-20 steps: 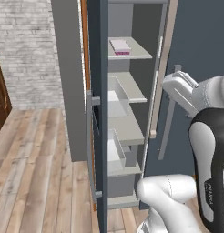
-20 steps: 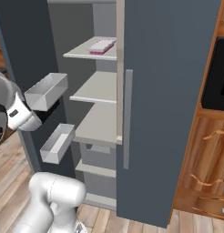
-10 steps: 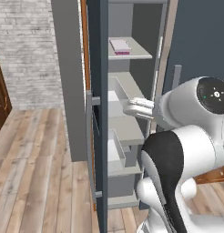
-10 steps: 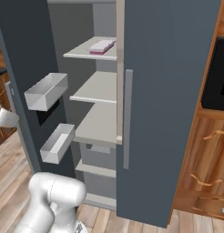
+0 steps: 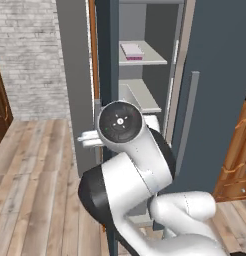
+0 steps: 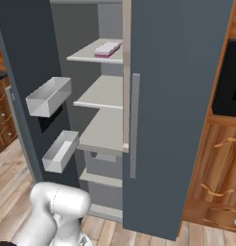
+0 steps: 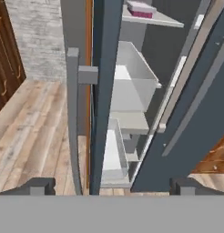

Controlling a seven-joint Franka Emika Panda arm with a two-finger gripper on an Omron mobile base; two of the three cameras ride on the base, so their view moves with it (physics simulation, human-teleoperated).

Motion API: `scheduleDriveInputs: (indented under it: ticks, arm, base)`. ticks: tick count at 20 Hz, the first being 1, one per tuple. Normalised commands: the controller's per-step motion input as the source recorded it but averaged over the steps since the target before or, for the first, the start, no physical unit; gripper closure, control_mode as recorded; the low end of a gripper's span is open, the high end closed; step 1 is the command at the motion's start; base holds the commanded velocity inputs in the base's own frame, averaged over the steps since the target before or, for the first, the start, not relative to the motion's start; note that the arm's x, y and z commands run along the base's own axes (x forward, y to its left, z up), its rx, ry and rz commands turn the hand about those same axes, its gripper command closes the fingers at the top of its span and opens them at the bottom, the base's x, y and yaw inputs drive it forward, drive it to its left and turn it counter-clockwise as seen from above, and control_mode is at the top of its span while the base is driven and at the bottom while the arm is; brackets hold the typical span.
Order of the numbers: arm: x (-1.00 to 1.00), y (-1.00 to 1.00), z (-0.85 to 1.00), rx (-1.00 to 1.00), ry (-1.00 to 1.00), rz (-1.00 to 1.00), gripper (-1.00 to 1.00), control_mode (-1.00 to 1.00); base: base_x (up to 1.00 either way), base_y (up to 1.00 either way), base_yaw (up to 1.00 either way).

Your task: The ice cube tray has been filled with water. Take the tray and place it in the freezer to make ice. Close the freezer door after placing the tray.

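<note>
Ice cube tray (image 5: pixel 131 51) already lies on the freezer's (image 6: pixel 187 96) top shelf; the arm has swung round to the freezer door (image 7: pixel 106 91), end effector (image 7: pixel 111 185) fingers spread, closing comes next

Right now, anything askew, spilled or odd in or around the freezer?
Nothing spilled or damaged. The ice cube tray lies flat on the top shelf of the freezer, slightly angled to the shelf edge. The freezer door stands wide open, so closing it remains. The pincer is open, facing the door's edge and handle.
</note>
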Motion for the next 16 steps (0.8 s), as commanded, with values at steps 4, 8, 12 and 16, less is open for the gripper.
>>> scheduleDriveInputs:
  ticks: [4,8,12,16]
  arm:
    - [0.55,0.93,-0.13,-0.32,0.17,0.02,-1.0,-1.0]
    - [0.51,0.79,-0.07,-0.28,0.18,0.0,-1.0,-1.0]
    - [0.48,0.43,-0.1,-0.2,0.11,-0.01,-1.0,-1.0]
    - [0.36,0.27,-0.16,-0.17,0.02,-0.04,-1.0,-1.0]
  base:
    - [0.0,0.0,0.0]
    - [0.0,0.0,0.0]
    - [0.0,0.0,0.0]
    - [0.0,0.0,0.0]
